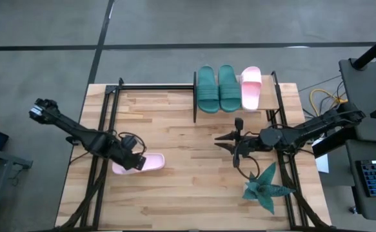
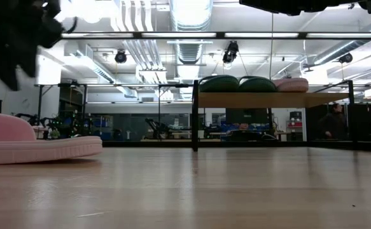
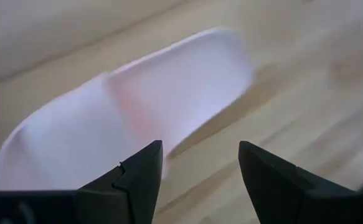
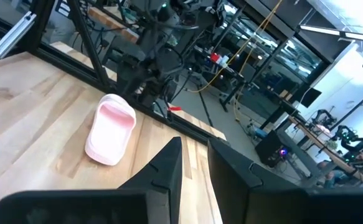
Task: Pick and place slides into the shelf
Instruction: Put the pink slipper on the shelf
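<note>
Left gripper (image 1: 138, 161) hovers spread over the lone pink slide (image 1: 150, 162) near the counter's (image 1: 175, 193) left edge; right gripper (image 1: 229, 144) narrow, empty, mid-counter. Three slides (image 1: 229, 88) on the shelf (image 1: 268, 102). No readable writing.

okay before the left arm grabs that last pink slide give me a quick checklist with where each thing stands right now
1. Left gripper open: ok, fingers apart with nothing between them.
2. Gripper lined up on the loose pink slide: not yet, it's off to the left in the left wrist view.
3. Slide flat on the table: ok, sole down in the low view.
4. Room on the shelf: ok, two green slides and a pink slide leave a space at the right end.
5. Right gripper out of the way: ok, near the shelf, empty.
</note>
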Available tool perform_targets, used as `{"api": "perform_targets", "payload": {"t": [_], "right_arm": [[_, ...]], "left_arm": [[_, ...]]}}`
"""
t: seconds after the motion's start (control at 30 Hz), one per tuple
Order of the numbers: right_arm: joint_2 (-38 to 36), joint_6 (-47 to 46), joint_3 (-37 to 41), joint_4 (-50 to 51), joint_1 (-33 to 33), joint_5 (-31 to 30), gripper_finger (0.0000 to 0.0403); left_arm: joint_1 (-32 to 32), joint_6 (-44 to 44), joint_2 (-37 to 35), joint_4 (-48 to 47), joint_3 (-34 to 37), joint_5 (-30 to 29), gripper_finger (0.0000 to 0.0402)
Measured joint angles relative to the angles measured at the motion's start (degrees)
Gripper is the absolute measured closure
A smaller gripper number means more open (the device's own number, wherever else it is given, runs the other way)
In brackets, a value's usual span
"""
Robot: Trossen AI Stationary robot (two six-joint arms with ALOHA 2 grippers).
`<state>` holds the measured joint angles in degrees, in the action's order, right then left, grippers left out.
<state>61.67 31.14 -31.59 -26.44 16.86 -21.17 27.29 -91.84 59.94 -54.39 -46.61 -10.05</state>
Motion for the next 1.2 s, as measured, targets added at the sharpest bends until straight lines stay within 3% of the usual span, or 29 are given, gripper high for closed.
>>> {"api": "perform_targets", "payload": {"t": [0.27,0.6,0.9,1.03,1.2], "right_arm": [[0.0,0.5,0.0,1.0,0.0,0.1,0.0335],[0.0,0.4,0.0,1.2,0.0,0.1,0.0335],[0.0,-0.5,0.0,2.2,0.0,0.0,0.0335],[0.0,-0.5,0.0,2.2,0.0,0.0,0.0335],[0.0,-0.5,0.0,2.2,0.0,0.0,0.0335]], "left_arm": [[4.6,-13.5,0.2,-13.8,0.1,5.3,0.0206],[8.6,-16.8,2.0,-14.6,2.0,6.1,0.0206],[12.8,-17.6,5.2,-14.1,2.0,2.6,0.0206],[15.5,-20.8,3.5,-14.1,2.1,1.1,0.0206],[20.3,-27.4,-0.6,-13.2,4.3,-5.7,0.0206]]}}
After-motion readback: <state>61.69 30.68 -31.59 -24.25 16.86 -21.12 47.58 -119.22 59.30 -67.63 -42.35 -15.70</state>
